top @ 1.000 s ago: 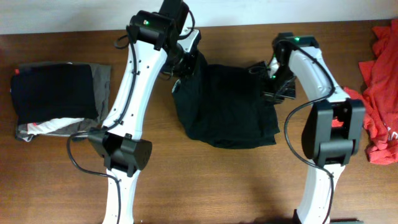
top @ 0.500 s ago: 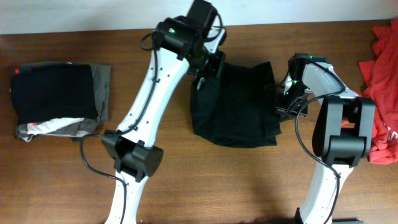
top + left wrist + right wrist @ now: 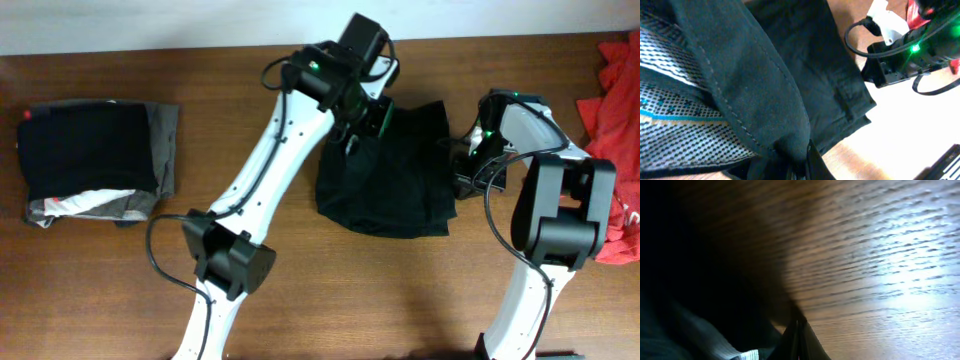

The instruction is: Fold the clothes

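On the wooden table [image 3: 300,290] the black garment [image 3: 385,190] lies centre-right, doubled over. I judge it soft, light and limp, best pinched at hems or corners. The left gripper [image 3: 372,118] is clamped on its top hem. The right gripper [image 3: 462,170] is closed at its right edge, hold unconfirmed. Since a second ago, both arms and the garment have shifted rightward

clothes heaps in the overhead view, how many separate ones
3: a folded stack at the left, black over grey; a black garment in the middle; red-orange cloth at the right edge, partly cut off by the frame. The stack may hide more pieces.
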